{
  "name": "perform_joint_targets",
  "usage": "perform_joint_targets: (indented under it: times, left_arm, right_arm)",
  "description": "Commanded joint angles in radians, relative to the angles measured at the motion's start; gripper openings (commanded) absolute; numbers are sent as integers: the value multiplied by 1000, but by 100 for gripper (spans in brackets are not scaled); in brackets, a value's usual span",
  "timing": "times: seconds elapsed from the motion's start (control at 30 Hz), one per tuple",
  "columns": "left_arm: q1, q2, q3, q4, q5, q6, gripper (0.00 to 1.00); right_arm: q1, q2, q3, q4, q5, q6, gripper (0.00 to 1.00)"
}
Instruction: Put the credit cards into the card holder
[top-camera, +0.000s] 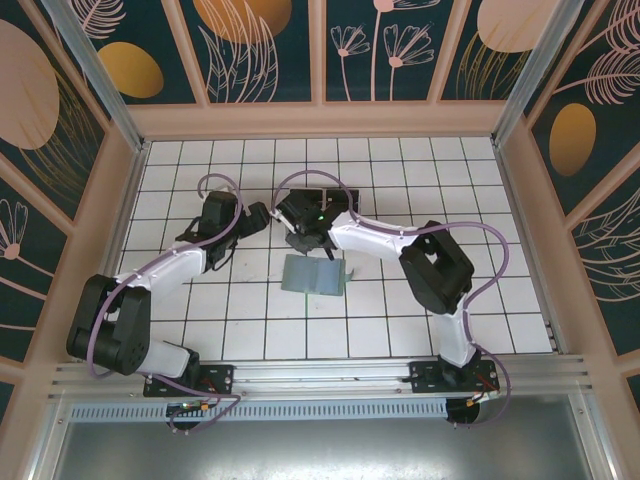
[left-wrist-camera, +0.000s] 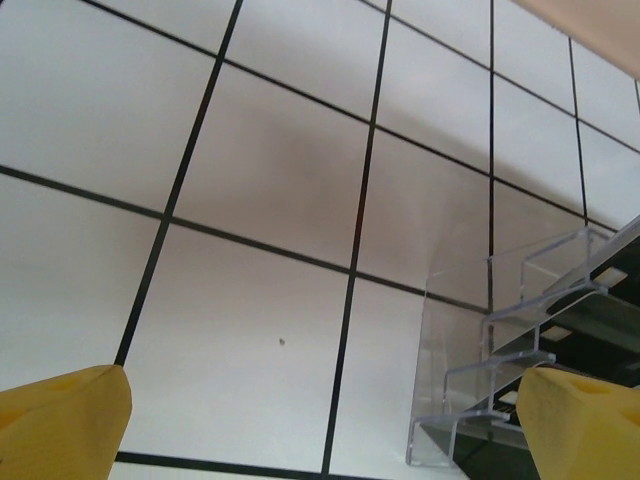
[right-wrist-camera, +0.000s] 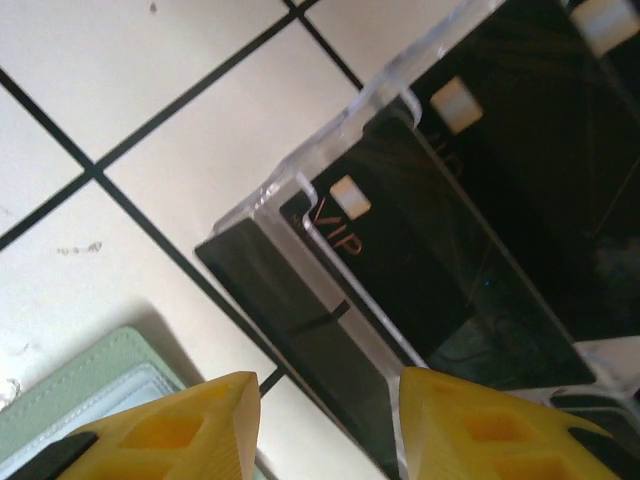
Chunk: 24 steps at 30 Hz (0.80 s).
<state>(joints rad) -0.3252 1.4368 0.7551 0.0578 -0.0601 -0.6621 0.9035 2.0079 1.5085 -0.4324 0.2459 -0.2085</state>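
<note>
Black credit cards (right-wrist-camera: 420, 290) sit in the stepped slots of the clear rack (right-wrist-camera: 290, 185), and one of them reads "VIP". The right pincer (right-wrist-camera: 325, 430) is at the rack's near corner, fingers partway apart and straddling the edge of the lowest card. I can't tell if either pad touches it, and I wouldn't call anything gripped.

That card's long side runs slantwise from the rack's corner down into the gap between the fingers. So imo the grab comes down to lining up with that edge and pinching card, not acrylic.

The grey-green card holder (right-wrist-camera: 90, 395) lies on the table (right-wrist-camera: 150, 110) just beside the rack, on the side toward the arm bases — a short trip.

The left pincer (left-wrist-camera: 320, 430) hangs off the rack's other side, wide open and holding nothing — the right arm looks closer.
</note>
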Motion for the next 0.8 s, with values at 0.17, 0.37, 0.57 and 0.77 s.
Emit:
perform_joint_targets:
  times: [0.17, 0.37, 0.57, 0.77]
  left_arm:
    - [9, -12, -31, 39, 28, -10, 99]
    - [9, -14, -40, 46, 30, -16, 99]
    - [9, -14, -42, 50, 32, -19, 98]
    - [9, -13, -43, 59, 38, -25, 99]
  right_arm:
    - [17, 86, 94, -69, 56, -45, 37]
    - [18, 102, 103, -75, 60, -55, 31]
    - [21, 105, 102, -81, 74, -63, 23]
    - [25, 106, 98, -71, 95, -88, 17]
